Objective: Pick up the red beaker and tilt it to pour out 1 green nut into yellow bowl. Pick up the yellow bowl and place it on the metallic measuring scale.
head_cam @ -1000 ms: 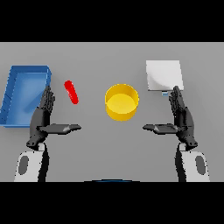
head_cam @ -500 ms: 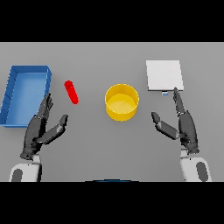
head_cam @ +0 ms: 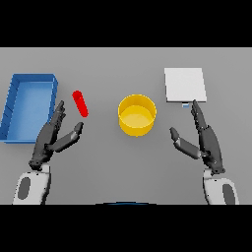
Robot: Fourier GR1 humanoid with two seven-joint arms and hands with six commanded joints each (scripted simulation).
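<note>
The red beaker (head_cam: 80,103) stands upright on the grey table, left of centre. The yellow bowl (head_cam: 137,115) stands upright at mid-table; its inside looks plain yellow. The metallic measuring scale (head_cam: 184,84) is a pale square plate at the back right. My left hand (head_cam: 49,142) is open, fingers straight and pointing toward the beaker, just below and left of it without touching. My right hand (head_cam: 205,140) is open too, fingers straight, in front of the scale and right of the bowl.
A blue tray (head_cam: 27,104) with raised walls sits at the far left, close beside my left hand. Bare grey table lies between the bowl and each hand.
Both hands have tilted. The left hand now leans toward the beaker and the right hand has stayed roughly in place. Beaker, bowl and scale stayed put.
</note>
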